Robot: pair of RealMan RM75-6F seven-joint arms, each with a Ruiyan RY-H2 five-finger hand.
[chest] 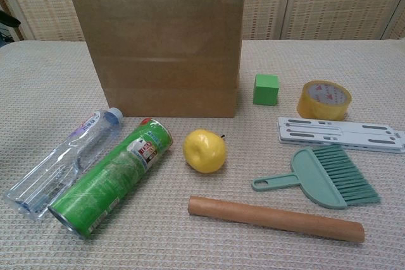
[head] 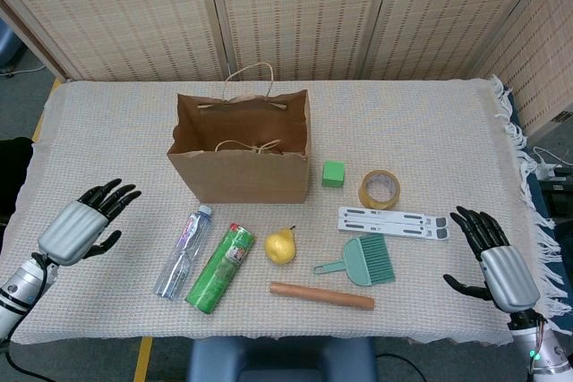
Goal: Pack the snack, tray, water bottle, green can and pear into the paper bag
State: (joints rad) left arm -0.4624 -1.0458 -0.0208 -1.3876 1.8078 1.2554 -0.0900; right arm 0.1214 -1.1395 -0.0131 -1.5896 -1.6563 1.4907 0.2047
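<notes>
The brown paper bag (head: 240, 167) (chest: 158, 42) stands open and upright at mid table. In front of it lie a clear water bottle (head: 183, 252) (chest: 63, 162), a green can (head: 221, 267) (chest: 114, 175) on its side and a yellow pear (head: 280, 245) (chest: 204, 150). My left hand (head: 85, 225) hovers open near the table's left edge, well left of the bottle and holding nothing. My right hand (head: 497, 261) is open at the front right, also holding nothing. No snack or tray shows outside the bag, and I cannot make out what lies inside it.
To the right of the bag sit a green cube (head: 333, 174), a tape roll (head: 380, 189) and a white slotted bar (head: 394, 222). A green hand brush (head: 363, 261) and a wooden rolling pin (head: 322, 295) lie near the front edge.
</notes>
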